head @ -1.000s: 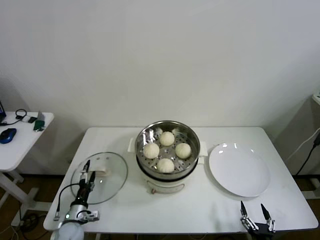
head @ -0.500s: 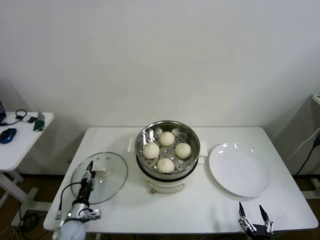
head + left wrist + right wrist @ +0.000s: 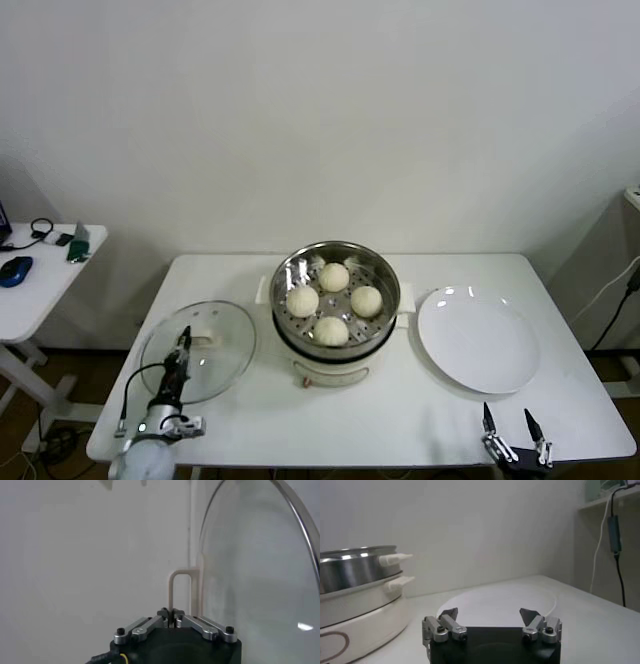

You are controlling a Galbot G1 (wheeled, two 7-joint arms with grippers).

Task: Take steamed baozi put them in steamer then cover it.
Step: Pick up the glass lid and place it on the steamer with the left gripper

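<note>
Looking down from the head view, we log four steamed baozi [image 3: 334, 301] sitting inside the steamer [image 3: 334, 312] at the middle of the white table [image 3: 400, 410]. The cover [image 3: 197, 351] lies just beside the steamer on the robot's left, not on it. The left gripper [image 3: 183, 345] is at the cover's handle with its fingers pressed together. A white plate [image 3: 478, 339] lies on the steamer's other side. The right gripper [image 3: 511, 424] sits at the table's near edge, just in front of the plate, jaws spread and holding nothing.

Left wrist view: we see the left gripper's fingertips [image 3: 171, 614] closed together at the foot of the cover's cream bar handle [image 3: 181, 587]; the glass dome fills one side.

Right wrist view: both fingers [image 3: 448, 615] stand apart, nothing between them; the steamer's wall and side handles [image 3: 396, 558] stand off to one side.
</note>
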